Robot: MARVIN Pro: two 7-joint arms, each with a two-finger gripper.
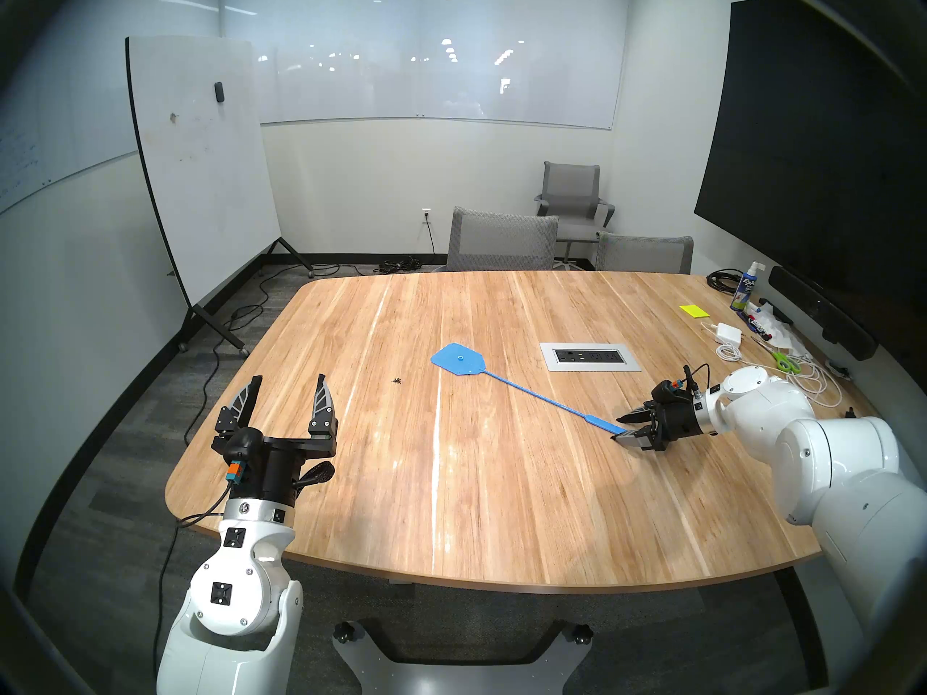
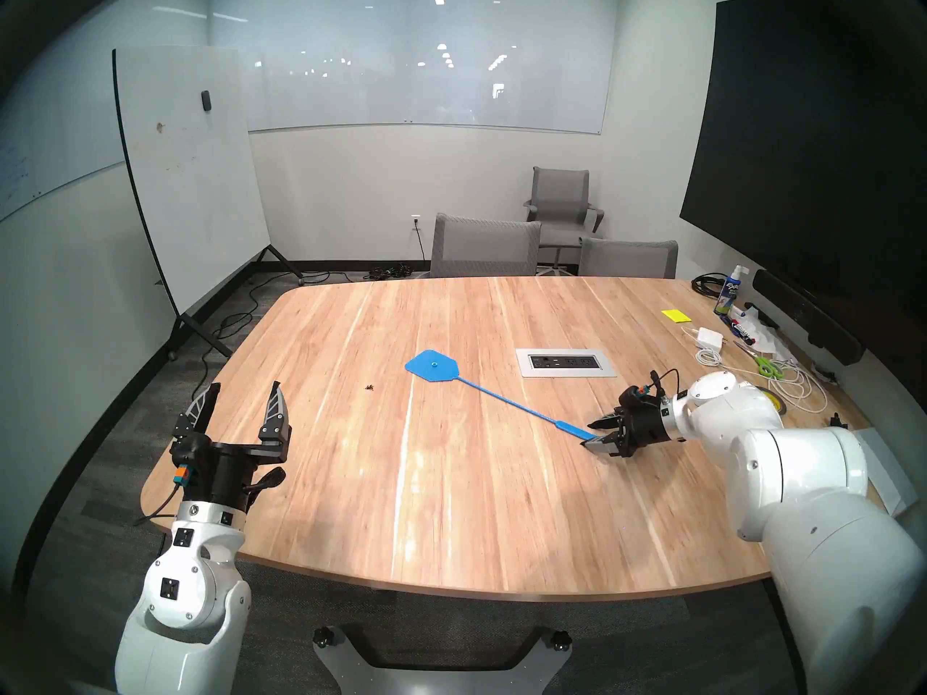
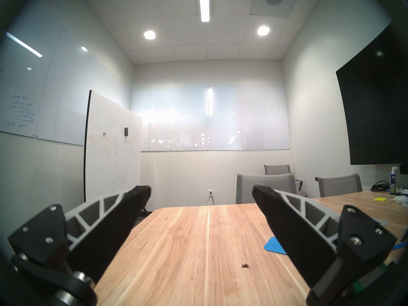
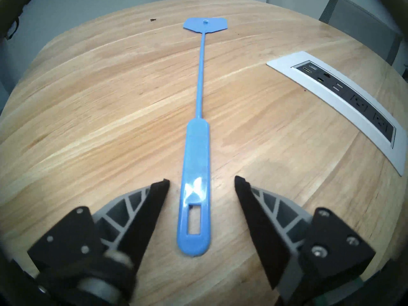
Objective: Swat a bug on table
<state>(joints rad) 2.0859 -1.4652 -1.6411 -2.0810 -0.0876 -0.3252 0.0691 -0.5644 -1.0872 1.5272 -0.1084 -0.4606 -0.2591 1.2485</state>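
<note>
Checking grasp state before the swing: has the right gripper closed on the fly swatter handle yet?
No: in the right wrist view the right gripper has its fingers on either side of the blue fly swatter handle, with bare table showing in both gaps.

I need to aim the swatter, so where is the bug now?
In the head view the bug lies on the table, left of the blue swatter head and a little nearer the robot, ahead of the left gripper.
</note>
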